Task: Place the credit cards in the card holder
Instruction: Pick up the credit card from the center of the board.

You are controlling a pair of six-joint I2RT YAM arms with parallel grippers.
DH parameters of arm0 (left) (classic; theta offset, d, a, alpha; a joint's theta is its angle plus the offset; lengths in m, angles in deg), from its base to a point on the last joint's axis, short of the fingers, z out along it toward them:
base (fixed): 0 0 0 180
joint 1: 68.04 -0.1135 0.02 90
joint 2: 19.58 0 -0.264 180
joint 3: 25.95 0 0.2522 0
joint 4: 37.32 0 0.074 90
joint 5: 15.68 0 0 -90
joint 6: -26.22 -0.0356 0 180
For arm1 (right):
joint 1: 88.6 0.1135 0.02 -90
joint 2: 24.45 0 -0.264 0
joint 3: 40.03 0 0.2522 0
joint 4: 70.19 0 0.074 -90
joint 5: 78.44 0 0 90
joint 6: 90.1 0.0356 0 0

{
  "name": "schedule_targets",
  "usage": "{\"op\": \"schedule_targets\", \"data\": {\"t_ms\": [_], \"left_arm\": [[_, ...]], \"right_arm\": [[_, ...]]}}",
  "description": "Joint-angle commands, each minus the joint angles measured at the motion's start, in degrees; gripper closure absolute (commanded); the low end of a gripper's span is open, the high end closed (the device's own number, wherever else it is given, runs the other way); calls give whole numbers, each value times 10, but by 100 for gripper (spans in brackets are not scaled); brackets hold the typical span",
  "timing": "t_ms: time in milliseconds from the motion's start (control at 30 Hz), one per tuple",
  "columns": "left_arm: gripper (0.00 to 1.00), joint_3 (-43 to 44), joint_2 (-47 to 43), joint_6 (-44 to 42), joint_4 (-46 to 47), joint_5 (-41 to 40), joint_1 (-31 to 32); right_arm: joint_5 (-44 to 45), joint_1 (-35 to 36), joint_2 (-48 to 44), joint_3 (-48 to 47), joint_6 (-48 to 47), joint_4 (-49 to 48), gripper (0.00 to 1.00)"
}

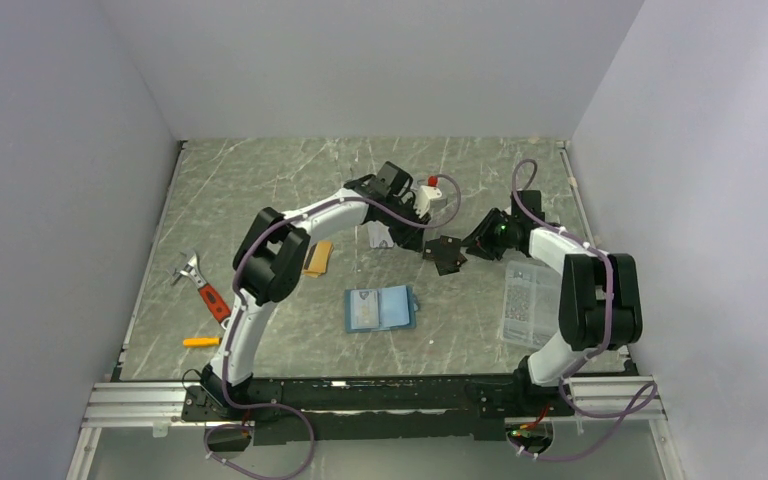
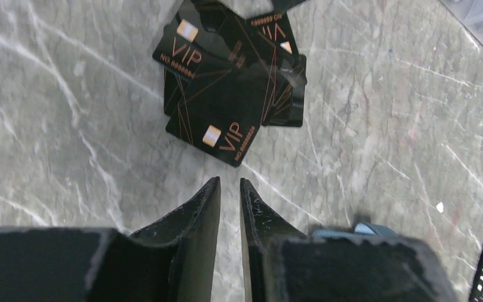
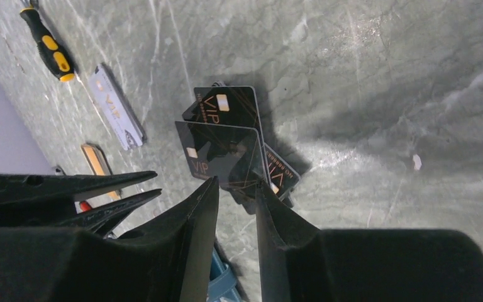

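Several black VIP credit cards (image 2: 226,88) lie in a loose overlapping pile on the marble table; they also show in the top view (image 1: 447,256) and in the right wrist view (image 3: 226,145). An orange-gold card (image 1: 318,258) and a pale card (image 1: 378,236) lie to the left. The teal card holder (image 1: 380,308) lies open nearer the arms. My left gripper (image 2: 229,184) hovers just short of the pile, jaws a narrow gap apart, empty. My right gripper (image 3: 238,184) is open, with its tips at the near edge of the top black card.
A clear plastic compartment box lies by the right arm. A red-handled wrench (image 1: 205,290) and an orange screwdriver (image 1: 200,341) lie at the left. Both grippers (image 1: 430,228) (image 1: 472,245) crowd the pile from opposite sides.
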Motion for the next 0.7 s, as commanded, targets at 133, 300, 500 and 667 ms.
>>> {"op": "schedule_targets", "data": {"t_ms": [133, 300, 500, 667], "left_arm": [[78, 25, 20, -6, 54, 12, 14], [78, 29, 28, -13, 42, -31, 23], [77, 7, 20, -42, 36, -110, 43], [76, -6, 18, -64, 42, -147, 60]], "right_arm": [[-38, -2, 46, 9, 22, -84, 68], [-38, -2, 53, 12, 21, -91, 65], [-40, -20, 59, 18, 22, -100, 64], [-43, -21, 62, 22, 24, -107, 64]]}}
